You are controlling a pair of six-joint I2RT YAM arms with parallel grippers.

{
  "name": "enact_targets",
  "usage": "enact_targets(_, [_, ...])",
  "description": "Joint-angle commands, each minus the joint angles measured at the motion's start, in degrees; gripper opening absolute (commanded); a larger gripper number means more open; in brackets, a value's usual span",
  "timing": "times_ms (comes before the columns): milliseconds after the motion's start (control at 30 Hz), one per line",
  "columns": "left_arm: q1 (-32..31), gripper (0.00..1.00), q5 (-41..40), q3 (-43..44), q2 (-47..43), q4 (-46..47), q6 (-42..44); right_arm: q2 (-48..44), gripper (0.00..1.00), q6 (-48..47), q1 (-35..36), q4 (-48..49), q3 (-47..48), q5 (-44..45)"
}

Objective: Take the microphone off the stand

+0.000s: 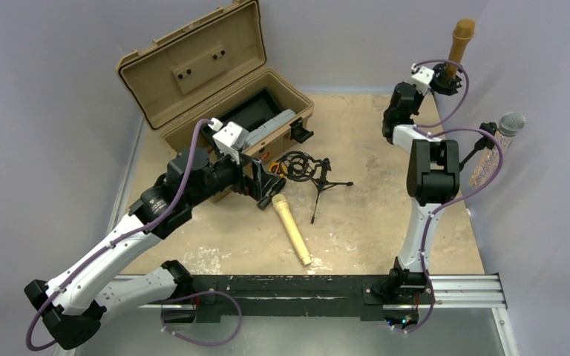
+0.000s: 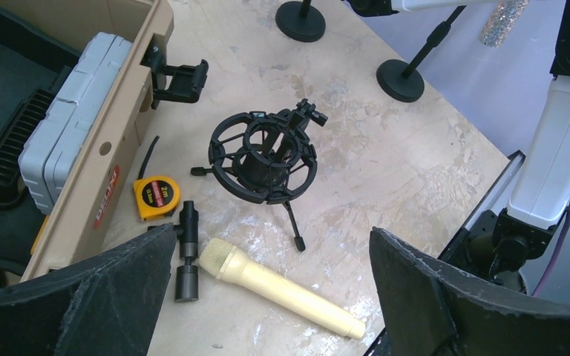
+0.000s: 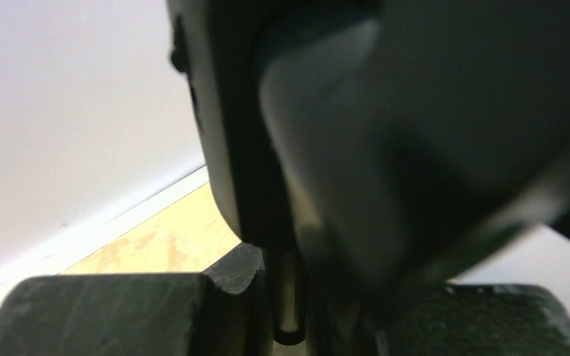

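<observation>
Right wrist shows my right gripper clamped on the far stand, left gripper gaping empty; I'd draw the microphone straight upward.

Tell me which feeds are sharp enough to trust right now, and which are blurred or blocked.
Top external: sharp, evenly lit, soft shadows. Left wrist: crisp on the shock mount and cream microphone. Right wrist: too close, a dark blurred mass fills it; only the thin post between the fingers reads.
</observation>
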Motion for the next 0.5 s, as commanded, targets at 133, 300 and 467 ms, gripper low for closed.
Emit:
enact_targets(133, [-0.3,1.0,1.6,1.2,-1.4,2.8,-1.1,-5.1,0.0,6.1,3.6,-3.9,-5.4,-8.1])
enact_targets(300, [-0.3,1.0,2.0,1.1,-1.4,3.0,-1.4,-7.3,0.0,8.1,4.2,-3.7,-8.7,-11.2])
enact_targets(467, [-0.3,1.0,2.0,1.1,-1.3,3.0,-1.5,-9.2,0.0,8.8,5.8,-3.1,-11.3,-11.9])
